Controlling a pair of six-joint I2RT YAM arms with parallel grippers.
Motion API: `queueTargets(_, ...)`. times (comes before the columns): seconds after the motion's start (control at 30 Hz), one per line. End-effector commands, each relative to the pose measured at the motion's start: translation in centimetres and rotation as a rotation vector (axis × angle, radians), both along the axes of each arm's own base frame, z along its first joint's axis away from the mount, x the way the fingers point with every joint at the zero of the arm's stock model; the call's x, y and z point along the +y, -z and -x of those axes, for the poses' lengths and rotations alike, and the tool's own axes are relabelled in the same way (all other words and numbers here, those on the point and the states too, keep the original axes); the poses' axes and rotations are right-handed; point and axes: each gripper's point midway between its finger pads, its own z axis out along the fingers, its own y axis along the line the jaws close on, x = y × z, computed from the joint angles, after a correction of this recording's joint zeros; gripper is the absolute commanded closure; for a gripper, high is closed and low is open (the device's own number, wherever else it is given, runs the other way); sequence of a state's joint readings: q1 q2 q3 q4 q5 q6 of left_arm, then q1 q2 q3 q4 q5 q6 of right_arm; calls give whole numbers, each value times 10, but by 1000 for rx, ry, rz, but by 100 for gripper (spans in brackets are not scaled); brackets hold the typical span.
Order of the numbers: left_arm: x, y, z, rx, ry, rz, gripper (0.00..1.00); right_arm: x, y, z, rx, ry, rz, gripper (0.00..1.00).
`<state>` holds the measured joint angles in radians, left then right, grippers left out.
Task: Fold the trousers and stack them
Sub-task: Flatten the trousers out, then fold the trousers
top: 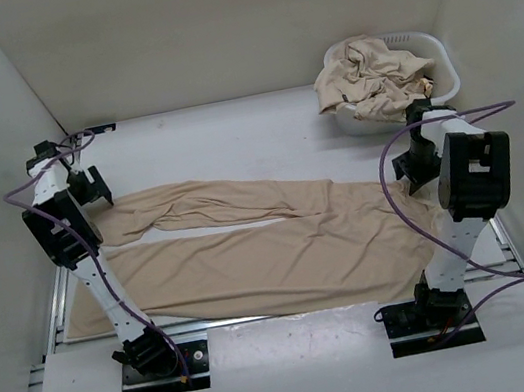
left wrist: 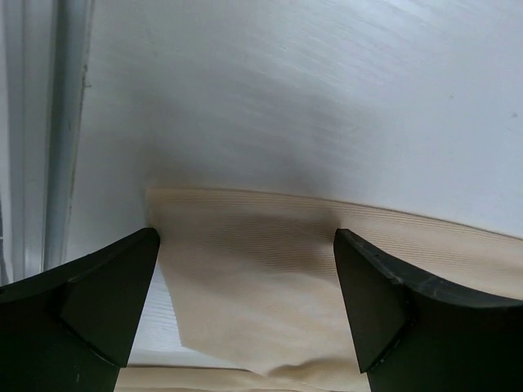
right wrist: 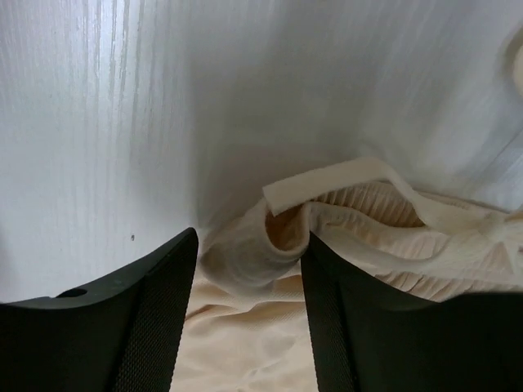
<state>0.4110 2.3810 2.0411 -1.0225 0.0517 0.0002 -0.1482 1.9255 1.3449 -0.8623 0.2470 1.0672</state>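
— Fingers point(left wrist: 106, 302) of the left gripper point(left wrist: 245, 245): how set?
— Spread wide, one either side of a trouser cuff point(left wrist: 270, 237), holding nothing.
— And fingers point(right wrist: 155, 318) of the right gripper point(right wrist: 250, 245)?
— Partway apart, with a bunched fold of waistband point(right wrist: 327, 184) between them. Cannot tell whether pinched or merely flanked.
— Where, then, the trousers point(top: 271, 245)?
— Laid out flat at full length across the table point(top: 230, 130), legs toward the left arm, waist toward the right. Near leg smooth, far leg a little rumpled around the knee.
— How far along?
— Early, by the look of it. Spread and ready, but no fold made, nothing stacked. Beyond the waist end, at the far right corner, a heap of beige cloth point(top: 368, 76) in a white basket point(top: 440, 53), seemingly waiting its turn.
— Left to do?
— Nearly everything, probably: one leg over the other, then end to end, then the same for whatever comes out of the basket.
— Anything given by one view and not another?
— From above only: the whole layout, the basket, an arm at each end of the garment. Too small there to read the fingertips.
— And from the wrists?
— From the left wrist only: cuff edge lying flat on bare tabletop, squarely between the tips. From the right wrist only: waistband curled up into a loop rather than lying flat.
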Motion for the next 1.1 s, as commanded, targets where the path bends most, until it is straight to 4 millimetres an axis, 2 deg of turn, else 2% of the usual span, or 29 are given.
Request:
queueTargets(0.0, 8, -3, -11, -27, -5, -19, 0, -7, -3, -3, 2, 8, 38, 43)
queueTargets(0.07, 5, -3, -12, -33, -1, -5, 0, -9, 3, -4, 3, -6, 29, 58)
queueTargets(0.1, 4, -20, -16, -71, 3, -6, 0, -7, 6, -2, 14, -28, 14, 81)
queueTargets(0.13, -1, -25, -14, -83, 10, 12, 0, -10, 4, -5, 6, -19, 16, 87)
queueTargets(0.2, -1, -41, -14, -108, 11, 1, 0, -12, 4, 1, 30, -31, 24, 96)
queueTargets(0.23, 3, -57, -17, -144, 7, -30, 0, -12, 4, 2, 33, -45, 25, 100)
queueTargets(0.4, 17, -79, -33, -230, -5, -106, 0, -23, -9, 5, 29, -97, 89, 100)
queueTargets(0.43, 12, -70, -37, -230, 8, -68, 0, -26, -15, 7, 33, -113, 103, 100)
queueTargets(0.5, 13, -67, -41, -242, 11, -38, 0, -31, -19, 8, 24, -111, 116, 100)
queueTargets(0.53, 12, -53, -40, -218, 10, -27, 0, -31, -23, 8, 18, -134, 120, 100)
queueTargets(0.6, 10, -40, -39, -197, 12, -8, 0, -32, -26, 8, 12, -144, 123, 100)
queueTargets(0.63, 8, -26, -35, -162, 11, 8, 0, -32, -29, 8, 6, -155, 126, 100)
queueTargets(0.73, 7, -7, -18, -79, -2, 9, 0, -33, -38, 4, -22, -154, 133, 100)
queueTargets(0.8, -5, 13, -6, -23, 6, 76, 0, -34, -41, 1, -30, -163, 137, 100)
queueTargets(0.87, -24, 20, 2, 5, 20, 173, 0, -34, -44, 0, -30, -172, 138, 100)
queueTargets(0.93, -29, 26, 8, 25, 21, 196, 0, -35, -48, -4, -44, -171, 142, 100)
queueTargets(0.97, -31, 32, 12, 47, 19, 206, 7, -36, -51, -7, -53, -179, 146, 100)
queueTargets(1.0, -32, 40, 14, 62, 17, 213, 25, -36, -51, -7, -53, -179, 146, 100)
queueTargets(1.07, -31, 40, 15, 73, 15, 208, 85, -36, -54, -10, -59, -189, 149, 100)
